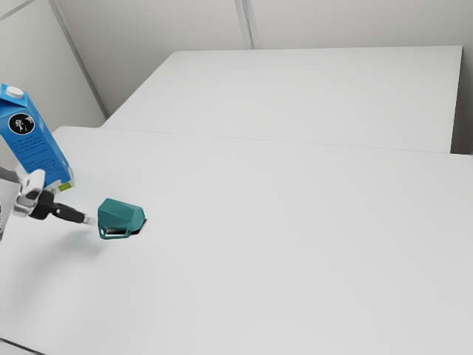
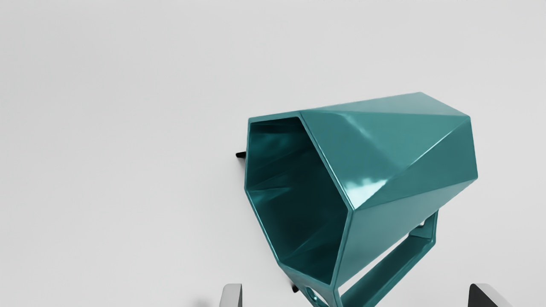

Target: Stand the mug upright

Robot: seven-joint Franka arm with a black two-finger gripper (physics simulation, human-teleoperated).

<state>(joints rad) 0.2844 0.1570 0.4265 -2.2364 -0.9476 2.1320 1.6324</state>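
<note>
A teal mug (image 2: 396, 157) lies on its side on the white table (image 1: 281, 251) just ahead of my claw (image 1: 91, 220), its open mouth partly turned toward me and its base pointing away. My fingers stand wide apart with nothing gripped, and in the wrist view the handle (image 2: 388, 273) reaches down into the span between the tips.

Righting it, I judge, starts with a sound grip: I should line up on two opposing faces of the body, keep both tips off the handle, and close evenly — a lopsided squeeze on those slanted facets could roll or squirt the mug away. Then a small lift for clearance, a slow turn of the wrist to bring the mouth upward, and a gentle lowering until the base sits flat before I let go. Releasing early, while it leans, could tip it over again.

The count: one mug, with one handle and one mouth; one blue carton (image 1: 33, 140) with one white cap (image 1: 15, 92), standing near my claw on the far side in the exterior view; one claw with two fingers; one white table beneath the mug, and one pale surface (image 1: 295, 96) beyond it.
</note>
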